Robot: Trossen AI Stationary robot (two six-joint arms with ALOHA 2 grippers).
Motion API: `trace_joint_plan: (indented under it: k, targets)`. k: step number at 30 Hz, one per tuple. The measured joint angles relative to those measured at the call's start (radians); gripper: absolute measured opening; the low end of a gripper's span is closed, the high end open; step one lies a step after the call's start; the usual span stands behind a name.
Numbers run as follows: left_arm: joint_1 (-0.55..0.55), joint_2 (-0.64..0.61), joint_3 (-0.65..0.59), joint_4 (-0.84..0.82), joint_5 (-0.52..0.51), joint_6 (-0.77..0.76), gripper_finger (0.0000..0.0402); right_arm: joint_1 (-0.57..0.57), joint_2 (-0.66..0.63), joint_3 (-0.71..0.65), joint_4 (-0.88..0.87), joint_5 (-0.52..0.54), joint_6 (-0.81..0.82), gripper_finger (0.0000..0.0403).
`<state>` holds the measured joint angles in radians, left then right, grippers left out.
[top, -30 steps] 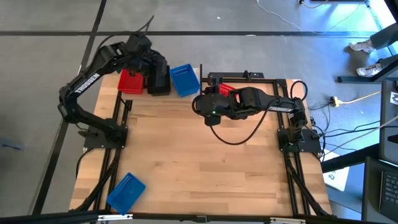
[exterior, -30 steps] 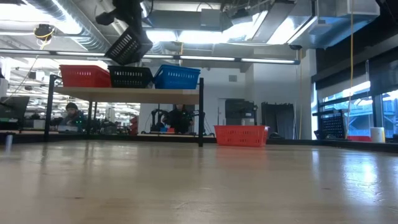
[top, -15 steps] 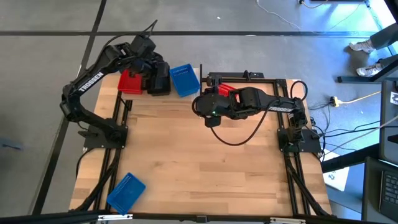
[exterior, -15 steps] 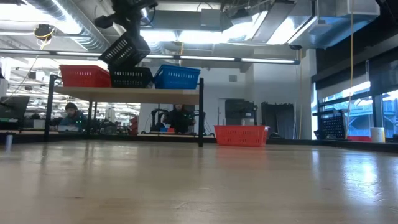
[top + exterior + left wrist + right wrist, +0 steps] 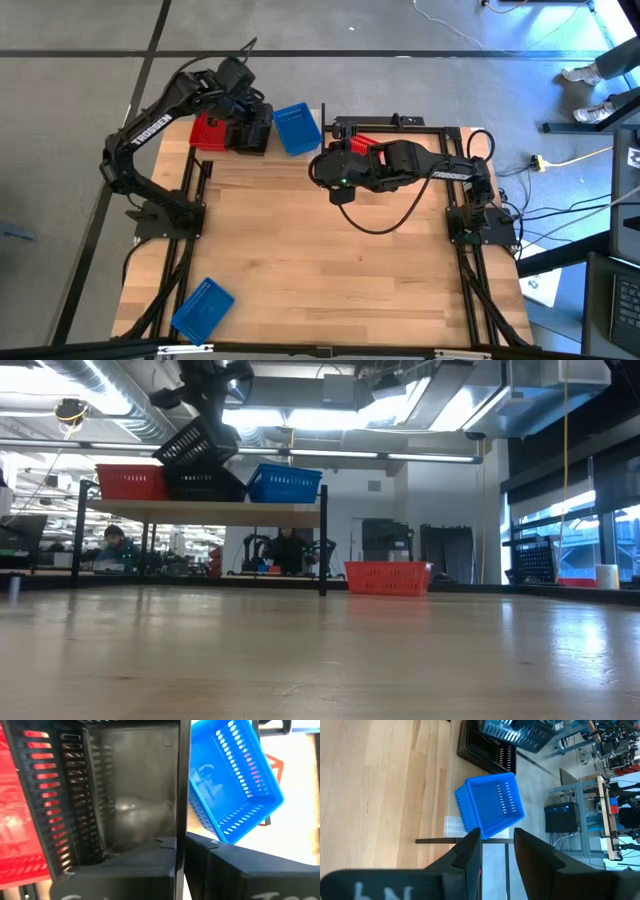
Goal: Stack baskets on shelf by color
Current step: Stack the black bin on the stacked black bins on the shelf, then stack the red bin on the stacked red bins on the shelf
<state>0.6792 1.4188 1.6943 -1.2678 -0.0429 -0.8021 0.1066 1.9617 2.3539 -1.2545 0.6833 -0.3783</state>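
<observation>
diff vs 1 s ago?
Left pincer, shut on the black basket, has brought it down, tilted, onto the black basket on the shelf. Unchanged: right pincer open above the table, red basket and blue basket on the tabletop.

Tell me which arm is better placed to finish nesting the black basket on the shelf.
The left. Its pincer is shut on the tilted black basket, right above the black one on the shelf. The right pincer hangs open over the table.
</observation>
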Motion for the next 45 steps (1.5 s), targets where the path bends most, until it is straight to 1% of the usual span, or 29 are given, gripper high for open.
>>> trace_joint_plan:
  k: [10, 13, 20, 25, 29, 31, 35, 38, 41, 45]
  targets:
    - [-0.006, 0.045, 0.0, -0.005, 0.011, -0.004, 0.0045, 0.0, 0.0, 0.0, 0.0, -0.004, 0.0, 0.0119]
    - [-0.006, 0.053, 0.0, -0.004, 0.007, 0.02, 0.0054, 0.0, 0.0, 0.0, -0.001, -0.004, 0.0, 0.0119]
    - [-0.006, 0.039, 0.013, 0.003, 0.028, 0.038, 0.0058, 0.0, 0.0, 0.0, -0.001, -0.004, 0.0, 0.0119]
    - [-0.023, -0.009, 0.094, -0.017, 0.034, 0.146, 0.0059, 0.0, 0.0, 0.0, -0.017, -0.004, 0.016, 0.0119]
    - [-0.112, -0.06, 0.147, -0.019, 0.033, 0.283, 0.0059, -0.016, -0.009, 0.0, -0.059, -0.017, 0.114, 0.0119]
    - [-0.175, -0.089, 0.153, -0.017, 0.03, 0.337, 0.0059, -0.039, -0.03, 0.0, -0.116, -0.068, 0.18, 0.0119]
    - [-0.331, -0.142, 0.141, -0.031, 0.032, 0.39, 0.0059, -0.094, -0.073, 0.001, -0.196, -0.21, 0.306, 0.012]
    - [-0.453, -0.148, 0.11, -0.046, 0.035, 0.393, 0.0059, -0.131, -0.075, 0.001, -0.266, -0.287, 0.348, 0.0119]
    - [-0.56, -0.145, 0.081, -0.084, 0.026, 0.383, 0.0059, -0.165, -0.076, -0.01, -0.321, -0.396, 0.37, 0.0119]
    - [-0.691, -0.147, 0.027, -0.129, 0.027, 0.277, 0.0059, -0.191, -0.073, -0.039, -0.316, -0.509, 0.351, 0.0119]
